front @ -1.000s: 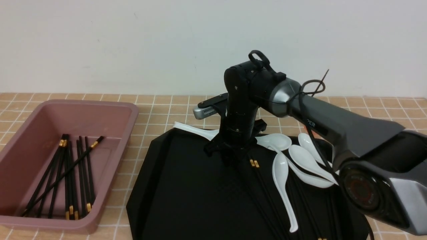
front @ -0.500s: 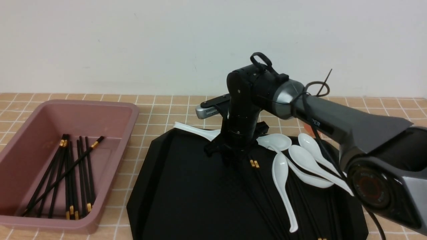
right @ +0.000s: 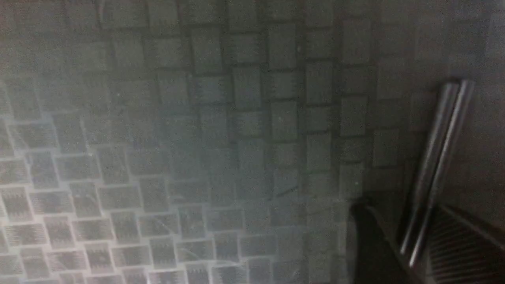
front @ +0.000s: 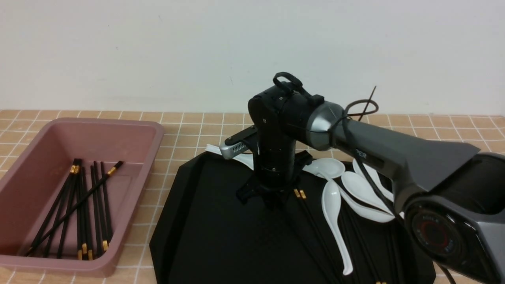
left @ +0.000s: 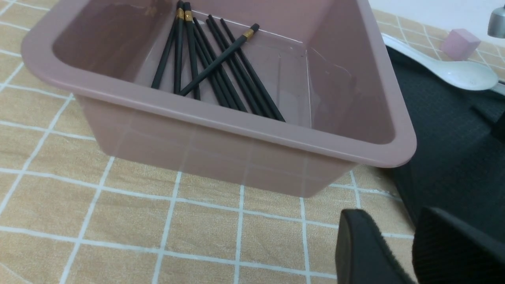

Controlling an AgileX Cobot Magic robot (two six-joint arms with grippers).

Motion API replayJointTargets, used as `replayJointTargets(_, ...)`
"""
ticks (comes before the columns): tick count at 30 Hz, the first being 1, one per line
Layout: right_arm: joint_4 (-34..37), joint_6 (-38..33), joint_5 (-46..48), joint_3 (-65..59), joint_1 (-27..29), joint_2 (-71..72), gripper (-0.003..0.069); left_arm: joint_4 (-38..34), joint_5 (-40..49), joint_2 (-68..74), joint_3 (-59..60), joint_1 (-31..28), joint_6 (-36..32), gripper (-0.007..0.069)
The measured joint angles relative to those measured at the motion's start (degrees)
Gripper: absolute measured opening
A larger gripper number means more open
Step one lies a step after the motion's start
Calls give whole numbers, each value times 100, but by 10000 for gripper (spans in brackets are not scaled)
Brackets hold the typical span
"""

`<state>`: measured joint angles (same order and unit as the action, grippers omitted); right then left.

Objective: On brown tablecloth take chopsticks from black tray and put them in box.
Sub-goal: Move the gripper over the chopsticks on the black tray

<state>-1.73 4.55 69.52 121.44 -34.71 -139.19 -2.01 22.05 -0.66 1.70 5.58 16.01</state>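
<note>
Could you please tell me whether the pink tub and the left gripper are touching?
Apart: the left wrist view shows tablecloth between the tub and gripper.

Wall: one plain, pale wall (front: 118, 79) is standing behind the far edge of the tabletop (front: 442, 128) and is filling the whole background.
Wall surface: it is looking mostly smooth, but a few small marks (front: 159, 17) are showing above the left part of the far edge.
Light: soft light is falling on the wall quite evenly; its source I am not seeing.
</note>
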Motion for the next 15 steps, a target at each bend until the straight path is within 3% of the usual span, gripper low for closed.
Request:
replayJointTargets(3,10,0,0,11,0,-12,220,0,0,0,0,0,0,220)
replayJointTargets(8,47,21,0,11,-11,-19,95,0,0,0,0,0,0,226)
replayJointTargets(15,15,64,6,11,-29,63,54,0,0,0,0,0,0,236)
